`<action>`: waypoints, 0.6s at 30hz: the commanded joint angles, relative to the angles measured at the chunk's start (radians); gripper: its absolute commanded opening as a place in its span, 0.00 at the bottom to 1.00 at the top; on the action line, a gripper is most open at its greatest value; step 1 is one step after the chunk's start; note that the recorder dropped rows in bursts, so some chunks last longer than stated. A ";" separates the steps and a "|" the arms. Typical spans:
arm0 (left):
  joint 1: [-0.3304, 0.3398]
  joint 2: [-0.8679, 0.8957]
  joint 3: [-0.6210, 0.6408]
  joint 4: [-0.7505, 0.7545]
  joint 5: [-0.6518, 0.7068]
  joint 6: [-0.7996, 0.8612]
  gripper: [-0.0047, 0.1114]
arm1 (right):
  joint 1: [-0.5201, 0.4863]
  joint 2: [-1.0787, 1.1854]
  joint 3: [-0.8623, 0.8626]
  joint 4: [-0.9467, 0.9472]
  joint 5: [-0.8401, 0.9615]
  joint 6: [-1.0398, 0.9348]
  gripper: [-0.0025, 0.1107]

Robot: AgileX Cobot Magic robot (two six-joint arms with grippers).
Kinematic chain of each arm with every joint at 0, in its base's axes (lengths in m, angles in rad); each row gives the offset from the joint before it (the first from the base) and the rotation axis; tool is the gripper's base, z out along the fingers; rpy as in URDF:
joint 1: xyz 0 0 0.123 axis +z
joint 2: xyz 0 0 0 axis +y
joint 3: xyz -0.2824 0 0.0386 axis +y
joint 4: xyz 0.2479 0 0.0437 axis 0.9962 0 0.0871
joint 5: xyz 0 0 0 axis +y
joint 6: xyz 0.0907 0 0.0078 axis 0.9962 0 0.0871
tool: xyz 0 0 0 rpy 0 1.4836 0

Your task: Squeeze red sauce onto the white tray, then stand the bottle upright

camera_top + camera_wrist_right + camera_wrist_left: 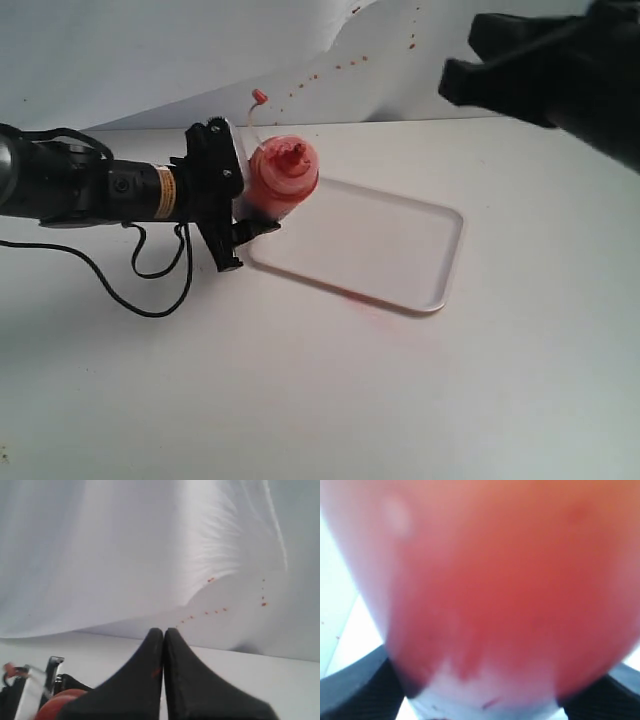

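Note:
My left gripper (250, 192) is shut on the bottle (282, 180), holding it over the left end of the white tray (400, 240). The bottle is tilted, and its red nozzle (296, 153) points up and toward the camera. Its small red cap (260, 96) hangs out on a clear tether. Red sauce fills the bottle, and a faint red smear (352, 293) shows at the tray's near rim. In the left wrist view the bottle (510, 580) fills the picture between the black fingers (355, 685). My right gripper (163, 631) is shut on nothing, high at the right, close to the camera.
A white paper backdrop (150, 50) with small dried reddish specks (340, 66) rises behind the table. A black cable (140, 290) loops on the table under the left arm. The table's front and right parts are bare white.

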 commanded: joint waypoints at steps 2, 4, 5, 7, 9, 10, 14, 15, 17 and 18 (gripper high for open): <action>-0.040 -0.022 -0.014 -0.252 -0.022 0.237 0.04 | -0.139 0.214 -0.295 -0.019 0.295 -0.006 0.02; -0.040 -0.022 -0.014 -0.307 -0.022 0.311 0.04 | -0.185 0.268 -0.371 -0.019 0.381 -0.016 0.02; -0.040 -0.022 -0.014 -0.331 -0.022 0.347 0.04 | -0.202 0.288 -0.405 -0.019 0.418 -0.034 0.02; -0.040 -0.022 -0.014 -0.368 -0.022 0.406 0.04 | -0.239 0.339 -0.465 -0.005 0.513 -0.083 0.02; -0.040 -0.022 -0.014 -0.398 -0.022 0.467 0.04 | -0.274 0.390 -0.521 0.078 0.603 -0.188 0.02; -0.040 -0.022 -0.014 -0.418 -0.022 0.501 0.04 | -0.287 0.416 -0.543 0.143 0.654 -0.264 0.02; -0.040 -0.022 -0.014 -0.593 -0.052 0.731 0.04 | -0.430 0.592 -0.686 0.955 1.175 -1.076 0.02; -0.040 -0.022 -0.014 -0.614 -0.064 0.792 0.04 | -0.476 0.671 -0.740 1.070 1.394 -1.197 0.02; -0.040 -0.022 -0.014 -0.646 -0.089 0.846 0.04 | -0.498 0.760 -0.792 1.081 1.436 -1.198 0.02; -0.040 -0.022 -0.014 -0.660 -0.103 0.865 0.04 | -0.504 0.776 -0.794 1.083 1.414 -1.198 0.02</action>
